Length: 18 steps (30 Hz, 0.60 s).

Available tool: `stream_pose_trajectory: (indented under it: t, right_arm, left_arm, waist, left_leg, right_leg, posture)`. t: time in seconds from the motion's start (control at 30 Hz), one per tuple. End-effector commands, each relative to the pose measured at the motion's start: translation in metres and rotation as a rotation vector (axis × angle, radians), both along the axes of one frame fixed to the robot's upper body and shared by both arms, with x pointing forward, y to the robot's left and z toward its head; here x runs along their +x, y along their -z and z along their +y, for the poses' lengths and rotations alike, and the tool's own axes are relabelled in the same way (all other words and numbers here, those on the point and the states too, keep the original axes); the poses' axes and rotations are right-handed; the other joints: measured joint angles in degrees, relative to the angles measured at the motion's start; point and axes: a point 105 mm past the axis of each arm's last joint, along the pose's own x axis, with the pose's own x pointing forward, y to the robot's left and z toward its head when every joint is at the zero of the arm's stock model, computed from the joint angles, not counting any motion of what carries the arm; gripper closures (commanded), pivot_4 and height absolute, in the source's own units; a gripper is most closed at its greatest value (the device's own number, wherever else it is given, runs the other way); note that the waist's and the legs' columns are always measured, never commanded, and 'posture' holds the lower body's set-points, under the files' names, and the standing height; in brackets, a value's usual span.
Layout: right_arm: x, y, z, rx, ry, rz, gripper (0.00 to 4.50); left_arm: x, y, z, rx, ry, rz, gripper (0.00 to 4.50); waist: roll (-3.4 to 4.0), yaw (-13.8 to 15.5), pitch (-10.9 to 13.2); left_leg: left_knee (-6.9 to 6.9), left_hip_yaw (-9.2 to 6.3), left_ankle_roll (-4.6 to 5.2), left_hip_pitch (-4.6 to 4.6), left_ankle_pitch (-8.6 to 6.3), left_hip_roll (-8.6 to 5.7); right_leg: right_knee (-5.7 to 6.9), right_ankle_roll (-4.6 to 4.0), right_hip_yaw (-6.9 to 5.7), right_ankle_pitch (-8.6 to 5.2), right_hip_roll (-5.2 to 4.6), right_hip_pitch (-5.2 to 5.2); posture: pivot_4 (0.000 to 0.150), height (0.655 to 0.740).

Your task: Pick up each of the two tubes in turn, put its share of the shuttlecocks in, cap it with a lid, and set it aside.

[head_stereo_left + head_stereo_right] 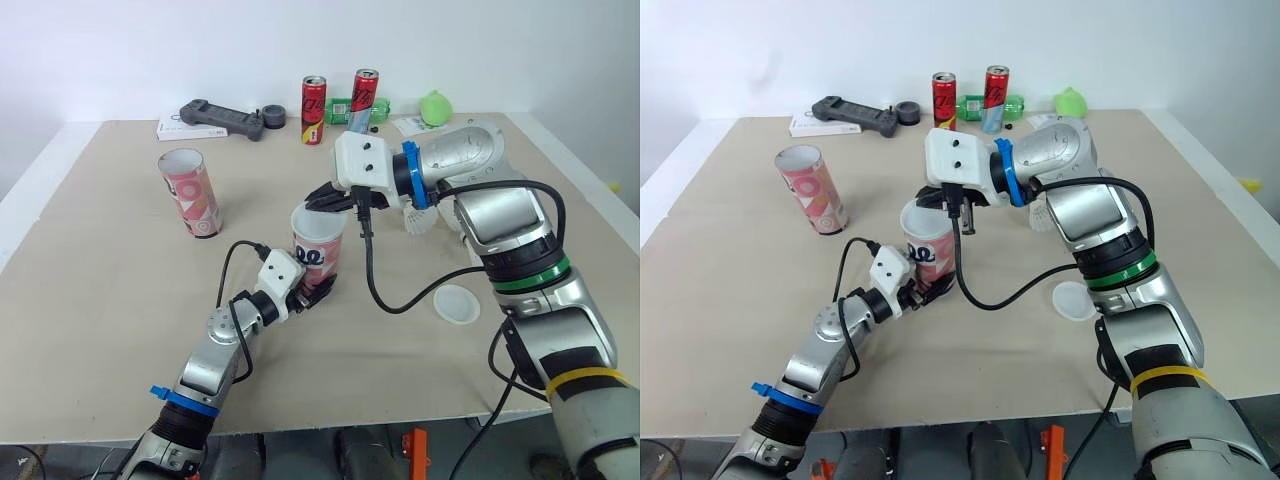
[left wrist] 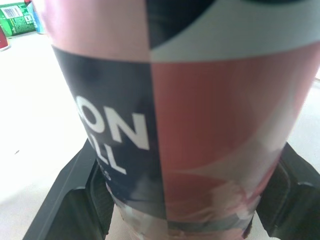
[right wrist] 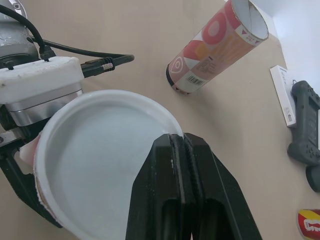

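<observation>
Lab setup: plain worktable (image 1: pixel 100 260), blank white wall (image 1: pixel 150 50), handheld controller (image 1: pixel 220 118).

Right arm (image 1: pixel 500 215) and left arm (image 1: pixel 212 360) in silver-grey metal shells. White box (image 1: pixel 365 160) with two dark screw holes at each wrist, blue ring (image 1: pixel 410 175) just behind on the right arm, further back on the left. Black cable (image 1: pixel 372 285) looping from each box. Green band (image 1: pixel 525 278) and yellow band (image 1: pixel 580 378) on right arm. Fingers (image 3: pixel 160 200) matte black, angular.

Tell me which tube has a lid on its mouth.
The middle tube, held by the left gripper: the right gripper pinches a white lid at its mouth. The other tube stands open.
</observation>
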Motion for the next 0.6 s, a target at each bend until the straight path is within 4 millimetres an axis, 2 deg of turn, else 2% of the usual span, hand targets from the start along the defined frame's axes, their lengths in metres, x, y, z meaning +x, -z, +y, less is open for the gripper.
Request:
stream_pose_trajectory:
  t: [0.03, 0.37, 0.6]
  right_arm:
    - [-0.0041, -0.0105, 0.0015, 0.002, -0.019, -0.045, 4.41]
    - [-0.013, -0.0079, 0.0032, -0.003, -0.038, -0.052, 4.41]
    - [-0.0114, -0.0025, 0.0026, -0.016, -0.03, -0.046, 4.41]
  left_arm:
    - [-0.0009, 0.0108, 0.0027, 0.037, -0.014, 0.031, 1.27]
    - [-0.0015, 0.011, 0.0028, 0.037, -0.013, 0.033, 1.27]
    - [-0.0013, 0.011, 0.0024, 0.038, -0.012, 0.034, 1.27]
  waist:
    - [0.0, 0.0, 0.0]
    - [0.0, 0.0, 0.0]
    - [0.0, 0.0, 0.0]
  left_leg:
    - [0.0, 0.0, 0.0, 0.0, 0.0, 0.0]
    - [0.0, 0.0, 0.0, 0.0, 0.0, 0.0]
    - [0.0, 0.0, 0.0, 0.0, 0.0, 0.0]
  right_leg:
    - [0.0, 0.0, 0.0, 0.0, 0.0, 0.0]
    - [0.0, 0.0, 0.0, 0.0, 0.0, 0.0]
    - [0.0, 0.0, 0.0, -0.01, 0.0, 0.0]
  posture:
    - [0.15, 0.74]
    - [0.15, 0.74]
    - [0.15, 0.74]
